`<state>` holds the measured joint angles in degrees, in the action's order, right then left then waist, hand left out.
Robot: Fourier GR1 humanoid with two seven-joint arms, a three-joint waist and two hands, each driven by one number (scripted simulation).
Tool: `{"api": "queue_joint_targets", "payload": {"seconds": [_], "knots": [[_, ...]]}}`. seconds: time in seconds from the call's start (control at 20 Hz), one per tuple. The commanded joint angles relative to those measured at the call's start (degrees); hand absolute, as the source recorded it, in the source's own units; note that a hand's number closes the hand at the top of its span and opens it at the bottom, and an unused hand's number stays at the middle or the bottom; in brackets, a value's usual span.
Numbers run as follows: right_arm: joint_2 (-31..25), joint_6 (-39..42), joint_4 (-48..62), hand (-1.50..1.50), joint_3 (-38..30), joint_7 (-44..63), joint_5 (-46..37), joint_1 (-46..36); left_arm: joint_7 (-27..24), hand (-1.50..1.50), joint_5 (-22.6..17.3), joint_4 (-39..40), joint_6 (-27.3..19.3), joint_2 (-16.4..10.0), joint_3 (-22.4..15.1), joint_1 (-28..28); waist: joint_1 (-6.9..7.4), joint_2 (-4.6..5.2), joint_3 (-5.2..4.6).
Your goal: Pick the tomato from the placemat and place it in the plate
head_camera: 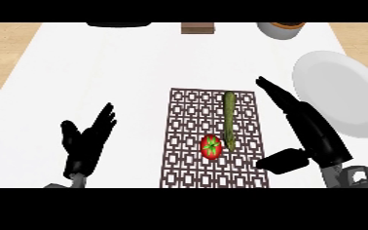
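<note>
On the lower half of the patterned placemat (187, 126), the tomato (211, 146) lies with its green calyx facing up. Just beside it, on its right, is the lower end of a long green vegetable (229, 117); whether the two touch cannot be determined.

The white plate (327, 85) sits off the mat, on the counter at the right. The right hand (313, 131) is above the mat's right edge, between tomato and plate. Its fingers are extended straight, its thumb is spread wide, and it holds nothing. The left hand (84, 143) rests open at lower left, also empty.

Handling assessment: the tomato is probably light, smooth-skinned, round and liable to roll or bruise. Grasp it across its widest part, fingers opposing thumb. Approach from the left or from above to avoid disturbing the vegetable.
</note>
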<state>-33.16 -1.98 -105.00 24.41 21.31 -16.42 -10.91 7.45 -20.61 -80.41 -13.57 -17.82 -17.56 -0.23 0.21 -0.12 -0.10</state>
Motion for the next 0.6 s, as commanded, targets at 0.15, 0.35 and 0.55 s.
{"api": "queue_joint_targets", "payload": {"seconds": [0.15,0.35,0.55], "knots": [[9.1,2.5,-0.3,-1.50,8.2,11.5,-11.5,-1.7,-1.3,0.00,2.9,1.8,0.7,2.3,0.4,0.2,-0.11,0.10,0.08],[14.1,3.2,2.7,-1.50,9.2,14.9,-17.4,-2.1,2.0,0.00,3.5,-0.6,0.1,3.0,1.7,0.2,-0.07,0.08,0.09],[15.5,5.9,5.6,-1.50,8.9,12.0,-16.4,0.8,3.3,0.00,5.2,-2.3,-0.1,4.4,1.1,0.4,-0.06,0.08,0.11]]}}
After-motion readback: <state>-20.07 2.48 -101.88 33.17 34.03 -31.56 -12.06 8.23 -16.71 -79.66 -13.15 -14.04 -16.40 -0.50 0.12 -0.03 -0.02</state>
